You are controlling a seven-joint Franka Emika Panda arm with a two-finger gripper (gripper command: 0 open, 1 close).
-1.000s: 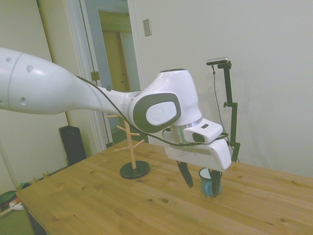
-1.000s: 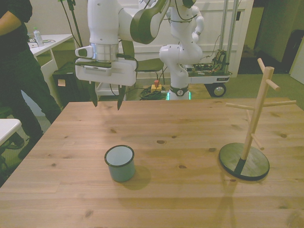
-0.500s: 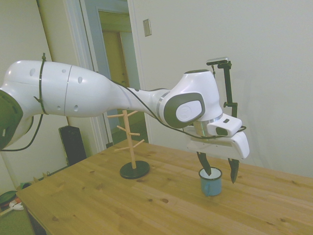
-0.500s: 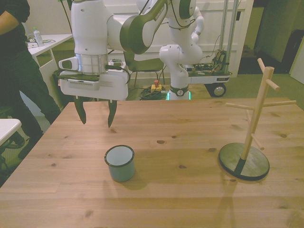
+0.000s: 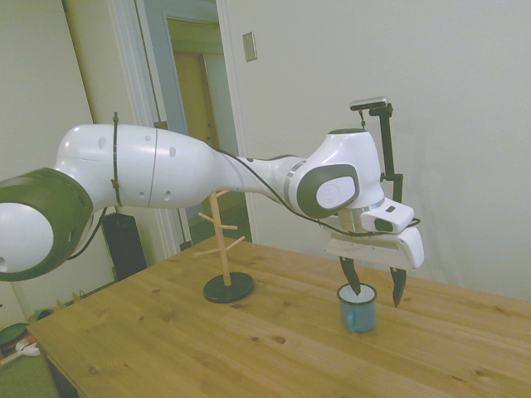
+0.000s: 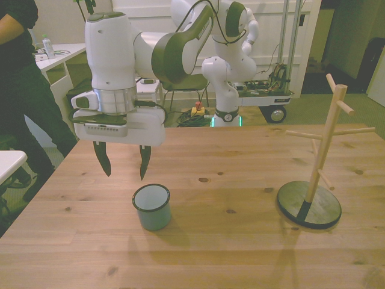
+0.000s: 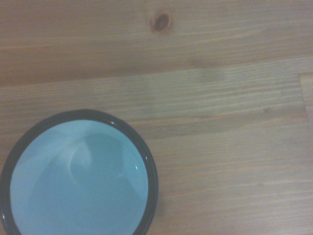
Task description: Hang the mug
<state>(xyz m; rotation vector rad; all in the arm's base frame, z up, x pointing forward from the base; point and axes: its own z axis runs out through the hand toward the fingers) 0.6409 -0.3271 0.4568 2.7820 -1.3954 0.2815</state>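
The mug (image 6: 152, 206) is small, light blue with a pale inside and a thin dark rim, and stands upright on the wooden table (image 6: 228, 253) toward the front view's left. Its handle shows only in the side view. In the side view the mug (image 5: 359, 308) sits right of the peg stand. My gripper (image 6: 123, 161) hangs open a little above the table, just behind the mug and slightly to the front view's left. The same gripper (image 5: 375, 282) hovers over the mug's rim in the side view, with nothing between its fingers. From the wrist, the mug's mouth (image 7: 78, 181) is seen from straight above.
A wooden peg stand (image 6: 319, 156) on a round dark base stands at the front view's right, and appears as the peg stand (image 5: 222, 249) left of the mug in the side view. A person in dark clothes (image 6: 24, 78) stands off the front view's left edge.
The arm has reached further out and lowered. My gripper came from behind the table's far edge down toward the mug and stayed open. The mug has not moved.
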